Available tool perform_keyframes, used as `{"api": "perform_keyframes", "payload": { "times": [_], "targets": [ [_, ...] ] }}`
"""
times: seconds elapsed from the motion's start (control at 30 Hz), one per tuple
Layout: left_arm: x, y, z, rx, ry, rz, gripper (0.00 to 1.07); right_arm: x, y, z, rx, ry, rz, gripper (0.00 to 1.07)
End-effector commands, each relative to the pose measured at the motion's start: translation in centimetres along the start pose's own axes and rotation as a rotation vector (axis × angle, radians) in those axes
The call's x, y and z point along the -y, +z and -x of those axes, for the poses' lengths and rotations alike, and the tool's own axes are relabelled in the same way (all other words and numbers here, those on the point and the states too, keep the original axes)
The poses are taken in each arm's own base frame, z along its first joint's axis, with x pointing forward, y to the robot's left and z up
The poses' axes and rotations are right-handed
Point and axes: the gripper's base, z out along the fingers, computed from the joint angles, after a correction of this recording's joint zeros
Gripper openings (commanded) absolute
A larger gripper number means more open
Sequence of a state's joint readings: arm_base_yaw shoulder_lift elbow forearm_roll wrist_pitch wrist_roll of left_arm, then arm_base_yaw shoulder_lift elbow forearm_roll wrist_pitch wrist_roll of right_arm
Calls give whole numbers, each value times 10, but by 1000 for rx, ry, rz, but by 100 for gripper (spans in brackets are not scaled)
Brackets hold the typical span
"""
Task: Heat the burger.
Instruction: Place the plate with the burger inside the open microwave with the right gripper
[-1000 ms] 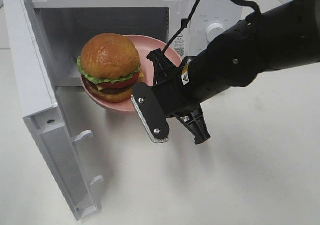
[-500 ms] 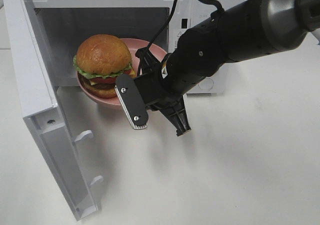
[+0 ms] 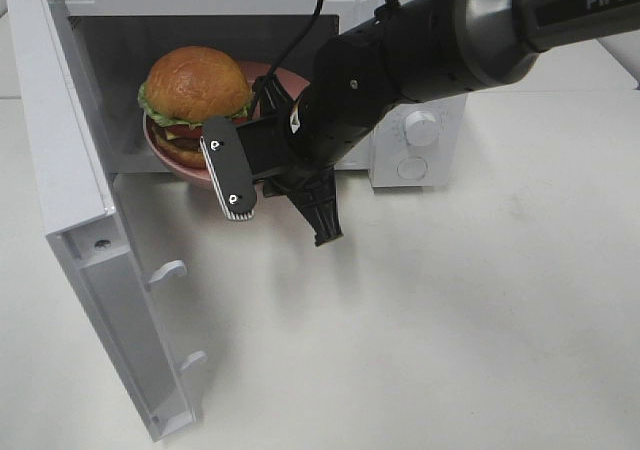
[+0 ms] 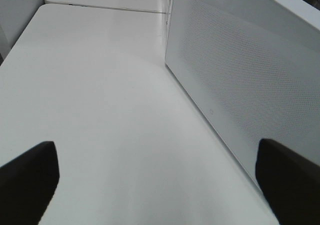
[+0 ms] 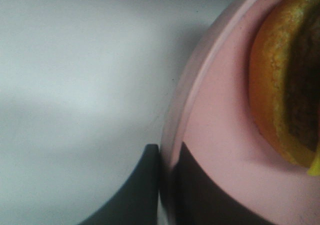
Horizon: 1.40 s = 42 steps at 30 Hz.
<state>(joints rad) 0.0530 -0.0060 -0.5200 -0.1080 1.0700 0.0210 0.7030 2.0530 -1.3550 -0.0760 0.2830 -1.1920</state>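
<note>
Burger [image 3: 193, 88] on pink plate [image 3: 172, 164] at microwave [image 3: 420, 160] mouth; right gripper [image 5: 167, 185] pinches plate's rim; left gripper [image 4: 160, 185] gapes empty.

High camera: set above and in front, facing down on the table [image 3: 480, 320], the microwave [image 3: 430, 160] and its open door [image 3: 70, 170], at mid range.

Left wrist camera: low over the same table, facing the door's meshed panel, near.

Right wrist camera: very close and blurred, on the plate [image 5: 220, 150] rim and burger [image 5: 280, 85]. The high view shows both as well.
</note>
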Motion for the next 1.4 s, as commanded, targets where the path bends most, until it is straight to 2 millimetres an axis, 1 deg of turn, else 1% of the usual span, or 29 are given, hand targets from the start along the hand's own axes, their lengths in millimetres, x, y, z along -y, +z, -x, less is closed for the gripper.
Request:
{"api": "perform_keyframes", "payload": {
  "times": [0.03, 0.27, 0.3, 0.37, 0.4, 0.43, 0.47, 0.57, 0.63, 0.73, 0.9, 1.03, 1.07, 1.17, 1.2, 1.23, 1.4],
  "targets": [
    [1, 0, -1, -2, -1, -12, 100, 24, -2, 6, 16, 25, -87, 0],
    [1, 0, -1, -2, -1, -12, 100, 37, 7, 9, -3, 39, -92, 0],
    [1, 0, -1, -2, -1, -12, 100, 43, 9, 11, -5, 55, -99, 0],
    [1, 0, -1, -2, -1, -12, 100, 46, 10, 11, -7, 57, -102, 0],
    [1, 0, -1, -2, -1, -12, 100, 52, 12, 13, -10, 62, -114, 0],
    [1, 0, -1, -2, -1, -12, 100, 52, 12, 13, -10, 62, -114, 0],
    [1, 0, -1, -2, -1, -12, 100, 57, 15, 14, -5, 69, -127, 0],
    [1, 0, -1, -2, -1, -12, 100, 63, 20, 16, -1, 69, -139, 0],
    [1, 0, -1, -2, -1, -12, 100, 65, 22, 17, 0, 69, -143, 0],
    [1, 0, -1, -2, -1, -12, 100, 68, 31, 17, -9, 73, -134, 0],
    [1, 0, -1, -2, -1, -12, 100, 73, 38, 18, -7, 82, -141, 0],
    [1, 0, -1, -2, -1, -12, 100, 77, 48, 18, -13, 100, -145, 0],
    [1, 0, -1, -2, -1, -12, 100, 80, 50, 14, -21, 126, -155, 0],
    [1, 0, -1, -2, -1, -12, 100, 81, 51, 13, -20, 136, -158, 0],
    [1, 0, -1, -2, -1, -12, 100, 82, 55, 13, -20, 151, -158, 0],
    [1, 0, -1, -2, -1, -12, 100, 84, 55, 8, -26, 154, -165, 0],
    [1, 0, -1, -2, -1, -12, 100, 85, 61, 7, -31, 147, -171, 0]
  ]
}}
